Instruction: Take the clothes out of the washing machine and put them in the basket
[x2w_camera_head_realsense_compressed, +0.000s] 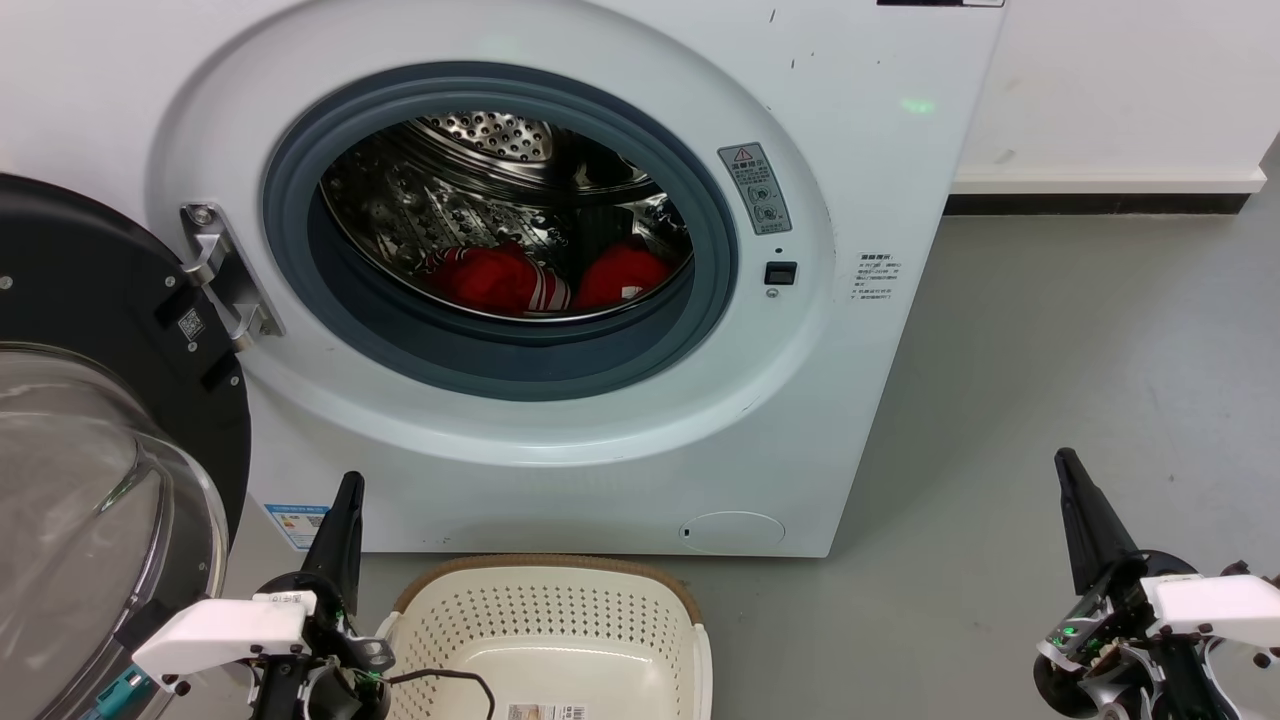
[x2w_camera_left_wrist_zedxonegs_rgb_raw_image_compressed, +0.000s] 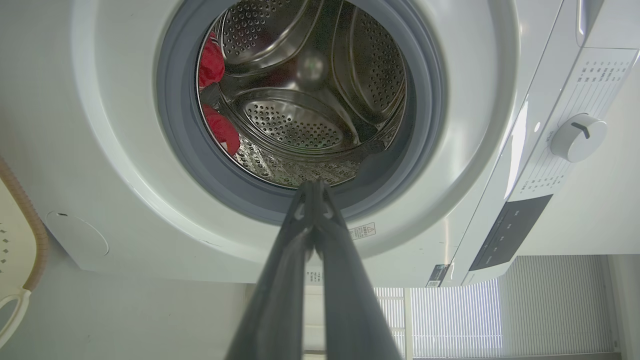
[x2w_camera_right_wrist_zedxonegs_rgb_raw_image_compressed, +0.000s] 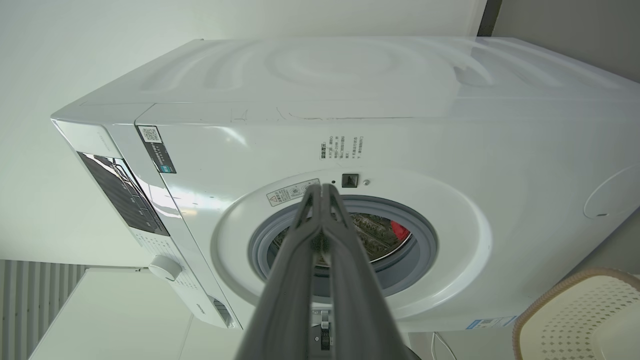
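Note:
The white washing machine (x2w_camera_head_realsense_compressed: 560, 470) stands with its porthole uncovered. Two red clothes lie low in the steel drum: a striped one (x2w_camera_head_realsense_compressed: 497, 278) on the left and a plain one (x2w_camera_head_realsense_compressed: 620, 273) on the right; both clothes (x2w_camera_left_wrist_zedxonegs_rgb_raw_image_compressed: 216, 95) show again in the left wrist view, one (x2w_camera_right_wrist_zedxonegs_rgb_raw_image_compressed: 399, 229) in the right wrist view. The cream basket (x2w_camera_head_realsense_compressed: 545, 615) sits on the floor before the machine. My left gripper (x2w_camera_head_realsense_compressed: 348, 490) is shut and empty, low left beside the basket. My right gripper (x2w_camera_head_realsense_compressed: 1066, 468) is shut and empty, low right over the floor.
The black-framed glass door (x2w_camera_head_realsense_compressed: 95, 470) hangs swung out at the left, close to my left arm. Grey floor (x2w_camera_head_realsense_compressed: 1050, 350) stretches to the right of the machine up to a white wall with a dark skirting (x2w_camera_head_realsense_compressed: 1090, 203). A black cable (x2w_camera_head_realsense_compressed: 450, 680) droops over the basket.

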